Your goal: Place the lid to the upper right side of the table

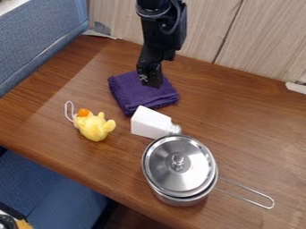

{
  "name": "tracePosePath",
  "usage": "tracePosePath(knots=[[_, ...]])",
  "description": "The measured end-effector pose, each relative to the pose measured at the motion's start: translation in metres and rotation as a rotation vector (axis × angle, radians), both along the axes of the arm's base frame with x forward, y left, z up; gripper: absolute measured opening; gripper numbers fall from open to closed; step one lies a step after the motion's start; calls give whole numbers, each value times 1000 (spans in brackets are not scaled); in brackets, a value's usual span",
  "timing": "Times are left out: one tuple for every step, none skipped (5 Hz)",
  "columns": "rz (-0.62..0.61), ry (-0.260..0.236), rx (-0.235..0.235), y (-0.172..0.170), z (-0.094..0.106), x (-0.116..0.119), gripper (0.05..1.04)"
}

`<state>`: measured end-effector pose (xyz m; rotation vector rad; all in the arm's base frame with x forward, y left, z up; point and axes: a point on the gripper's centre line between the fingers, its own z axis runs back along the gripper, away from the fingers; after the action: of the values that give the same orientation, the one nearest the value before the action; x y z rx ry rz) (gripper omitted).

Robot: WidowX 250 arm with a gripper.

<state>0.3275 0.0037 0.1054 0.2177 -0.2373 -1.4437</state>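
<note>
"Lid [164,172], where was it?"

"It sat on the pot [180,201], near the table's [245,129] front edge, with the pot's handle [247,188] out to the right."

"And the gripper [149,79]?"

"That hung at the cloth [140,95], towards the back edge. Parted or closed, I couldn't tell."

"Anything else?"

"A bottle [149,123] lay between cloth and pot, and a toy [94,127] was left of it"
</note>
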Motion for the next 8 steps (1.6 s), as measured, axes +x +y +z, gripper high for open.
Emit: tracePosePath(knots=[[0,32,-5,-1,-10,-2,999],[-17,59,-20,-5,-16,-10,999],[-61,61,-17,-16,-13,-23,999],[-123,89,-16,-31,-18,-41,999],[-207,153,1,-44,-40,-68,999],[-274,172,24,-46,-52,-88,999],[-318,191,59,-53,-59,-92,999],[-351,229,66,-58,-72,-91,999]])
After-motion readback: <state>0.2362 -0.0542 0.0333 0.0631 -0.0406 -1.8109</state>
